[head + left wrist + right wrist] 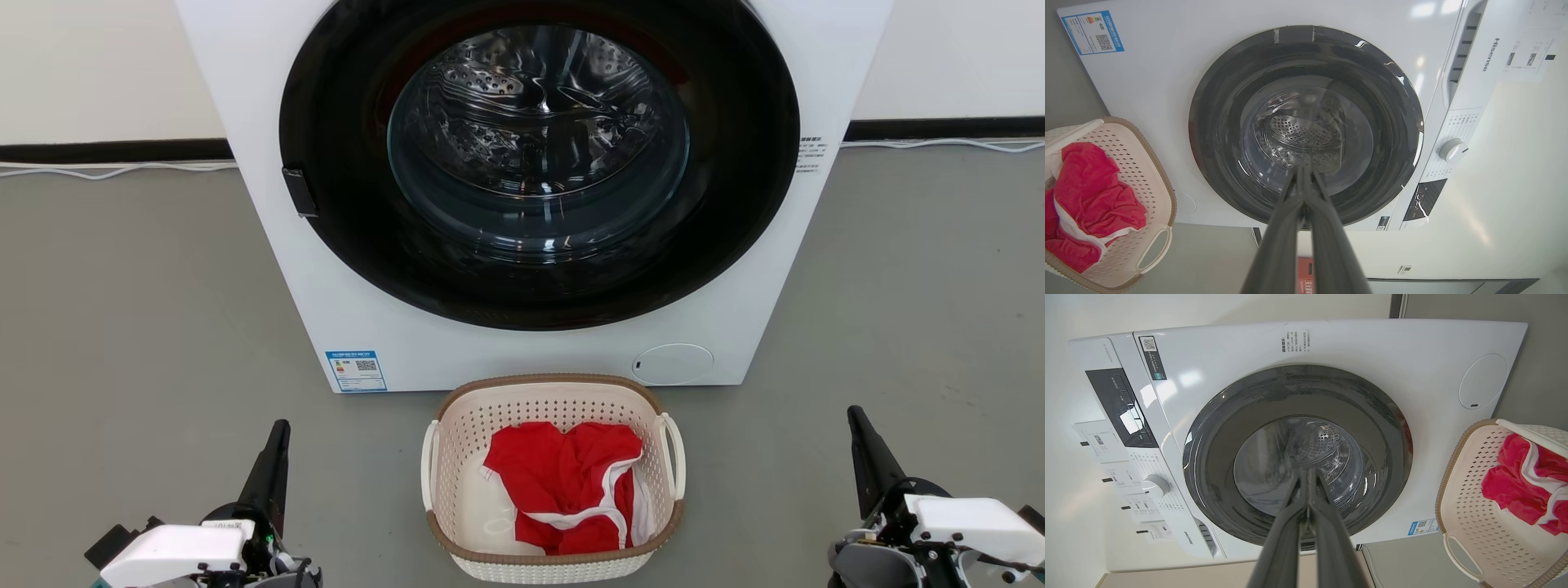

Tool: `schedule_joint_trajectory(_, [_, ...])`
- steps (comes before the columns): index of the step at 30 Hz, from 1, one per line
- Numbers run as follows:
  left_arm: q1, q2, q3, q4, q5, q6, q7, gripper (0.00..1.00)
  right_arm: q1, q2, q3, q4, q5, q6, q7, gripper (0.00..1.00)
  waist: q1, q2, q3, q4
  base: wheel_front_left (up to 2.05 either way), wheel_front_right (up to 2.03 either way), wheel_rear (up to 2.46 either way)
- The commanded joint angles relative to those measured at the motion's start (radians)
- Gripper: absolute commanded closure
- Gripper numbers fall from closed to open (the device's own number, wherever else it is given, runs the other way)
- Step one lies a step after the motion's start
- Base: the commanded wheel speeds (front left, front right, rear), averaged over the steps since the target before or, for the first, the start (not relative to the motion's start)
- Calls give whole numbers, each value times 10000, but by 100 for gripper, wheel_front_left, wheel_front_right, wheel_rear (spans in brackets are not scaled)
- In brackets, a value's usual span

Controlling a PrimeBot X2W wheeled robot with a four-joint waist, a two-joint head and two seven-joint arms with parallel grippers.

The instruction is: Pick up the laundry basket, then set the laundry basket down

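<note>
Left gripper (280,429) and right gripper (856,416) sit low at the near corners of the head view, each with its two dark fingers pressed together to a single point and holding nothing; both wrist views show the same, the tips meeting in front of the washer (367,327). Between them, well apart from either, the basket (555,380) stands upright on the floor (122,327), its far rim just beside the foot of the washer. A crumpled red garment (571,482) with white trim lies inside, covering part of the bottom. Judging by its thin perforated walls and that small load, the basket should be light, and stiff enough to keep its shape, though the sides would likely flex if squeezed. The plastic looks smooth, so a pinch on the wall or rim could slip. The better holds are the two white loops: the left handle (425,465) for the left gripper and the right handle (678,457) for the right. Each gripper would first have to open, or hook a finger through its loop. Lifting both sides evenly should keep the basket level and the garment inside.
</note>
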Motion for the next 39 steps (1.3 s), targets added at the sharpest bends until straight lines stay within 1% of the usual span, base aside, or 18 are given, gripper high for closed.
schedule_joint_trajectory(1, [-557,141,298,-289,-49,-69,60,100,-430,-43,185,-307,67,73,71,100,0,0,0,0,0,0,0])
schedule_joint_trajectory(39, [-557,141,298,-289,-49,-69,60,100,-430,-43,185,-307,67,73,71,100,0,0,0,0,0,0,0])
